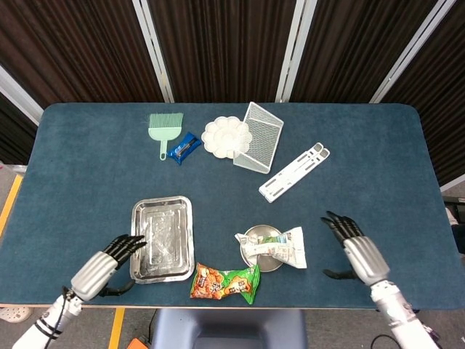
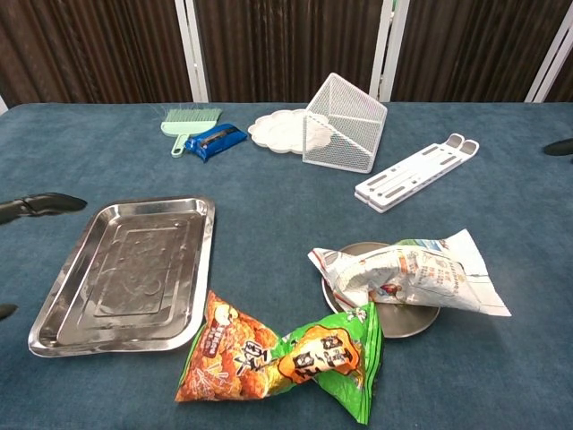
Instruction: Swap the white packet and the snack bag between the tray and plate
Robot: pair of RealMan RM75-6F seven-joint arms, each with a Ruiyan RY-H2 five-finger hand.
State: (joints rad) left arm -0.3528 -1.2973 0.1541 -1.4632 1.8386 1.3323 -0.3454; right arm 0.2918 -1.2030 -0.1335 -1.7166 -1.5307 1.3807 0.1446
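The white packet (image 1: pixel 275 247) (image 2: pixel 407 276) lies across the small metal plate (image 1: pixel 255 235) (image 2: pixel 407 322), overhanging it to the right. The orange and green snack bag (image 1: pixel 225 282) (image 2: pixel 282 358) lies on the table just in front of the plate, between it and the tray. The steel tray (image 1: pixel 161 238) (image 2: pixel 125 270) holds nothing. My right hand (image 1: pixel 358 254) hovers to the right of the packet, fingers spread and holding nothing; only a fingertip (image 2: pixel 559 147) shows in the chest view. My left hand (image 1: pixel 103 265) is at the tray's front left corner, fingers spread, with fingertips (image 2: pixel 36 205) beside the tray's left rim.
At the back stand a white wire basket (image 1: pixel 258 137) (image 2: pixel 344 123), a white flower-shaped dish (image 1: pixel 226 136), a blue packet (image 1: pixel 184 147) and a green brush (image 1: pixel 163 129). A white folding stand (image 1: pixel 294 171) (image 2: pixel 414 172) lies behind the plate to the right.
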